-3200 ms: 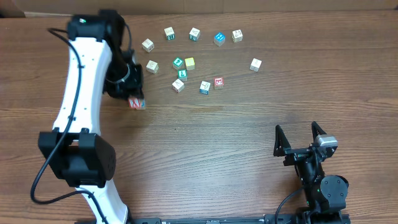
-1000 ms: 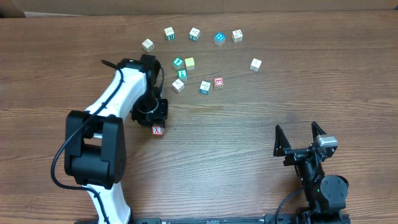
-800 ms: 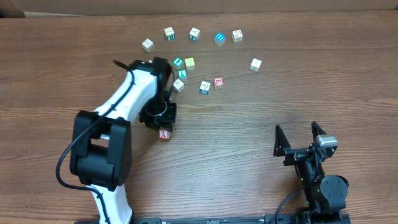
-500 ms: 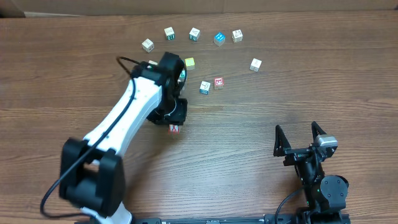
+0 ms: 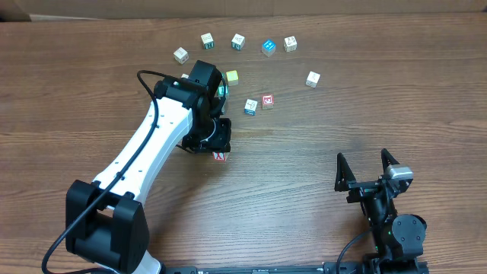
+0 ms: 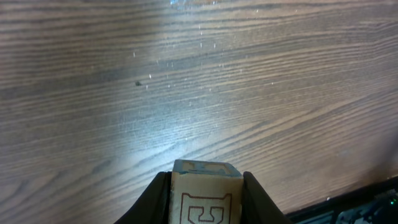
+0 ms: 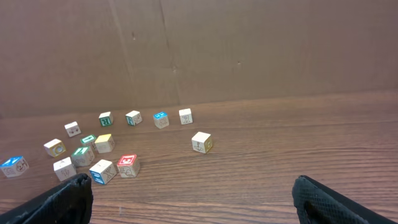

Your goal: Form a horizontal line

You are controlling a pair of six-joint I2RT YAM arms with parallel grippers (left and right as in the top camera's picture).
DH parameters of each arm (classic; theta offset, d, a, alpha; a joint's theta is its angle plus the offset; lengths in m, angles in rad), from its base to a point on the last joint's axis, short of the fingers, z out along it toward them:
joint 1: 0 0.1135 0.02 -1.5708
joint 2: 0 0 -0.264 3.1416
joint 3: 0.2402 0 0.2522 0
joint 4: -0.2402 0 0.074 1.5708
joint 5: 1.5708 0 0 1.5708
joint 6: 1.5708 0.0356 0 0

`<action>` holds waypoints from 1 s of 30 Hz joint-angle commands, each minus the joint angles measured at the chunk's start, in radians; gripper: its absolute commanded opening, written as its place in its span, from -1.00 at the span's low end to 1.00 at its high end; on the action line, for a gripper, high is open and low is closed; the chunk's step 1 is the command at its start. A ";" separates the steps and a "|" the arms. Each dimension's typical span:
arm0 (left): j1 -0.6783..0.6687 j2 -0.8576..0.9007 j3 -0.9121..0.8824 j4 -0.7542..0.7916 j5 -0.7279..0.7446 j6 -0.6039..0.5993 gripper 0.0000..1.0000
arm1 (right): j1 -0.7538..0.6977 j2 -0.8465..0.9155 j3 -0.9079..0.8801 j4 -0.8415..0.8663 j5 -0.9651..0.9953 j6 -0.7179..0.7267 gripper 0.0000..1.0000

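Currently held cube: a red-faced letter cube [image 5: 220,156] sits between the jaws of the left gripper [image 5: 218,147], over the open stretch of wood on the near side of the scattered cubes and apart from them.
Left gripper: closed on that cube. In the left wrist view its two fingers [image 6: 157,198] press the cube's side faces; the face toward the camera is tan with a brown outlined letter and a bluish upper edge.
Contact with surface: the cube hangs well above the wood.
Row cubes nearby: in the right wrist view a green cube with a white mark [image 7: 87,140], a second green cube [image 7: 81,155] just in front of it and a white cube [image 7: 64,168] nearer again stand close together. From overhead the left arm [image 5: 152,148] covers most of them.
Other cubes: a yellow cube [image 5: 232,77]; a red cube [image 5: 267,100] just beside a blue-and-white cube [image 5: 250,106]; a blue-topped cube [image 5: 268,47] in a loose arc of pale cubes at the far side; a lone white cube [image 5: 313,78] off to the right.
Right gripper: the right gripper [image 5: 365,169] has its jaws spread wide and holds nothing, at the near right, well apart from every cube.
Surface: a brown wood-grain table [image 5: 365,91], with a bright patch of glare in the left wrist view.
Room: a plain brown board wall [image 7: 249,43] rises behind the table's far edge.
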 commanded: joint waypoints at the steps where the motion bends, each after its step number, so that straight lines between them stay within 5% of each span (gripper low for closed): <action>1: 0.007 -0.023 0.000 -0.015 0.012 -0.026 -0.92 | 0.005 -0.010 -0.010 0.006 0.001 -0.008 1.00; 15: -0.135 -0.356 0.000 -0.045 -0.447 -0.351 -0.92 | 0.005 -0.010 -0.010 0.006 0.001 -0.008 1.00; 30: -0.193 -0.274 -0.137 0.020 -0.454 -0.406 -0.92 | 0.005 -0.010 -0.010 0.006 0.001 -0.008 1.00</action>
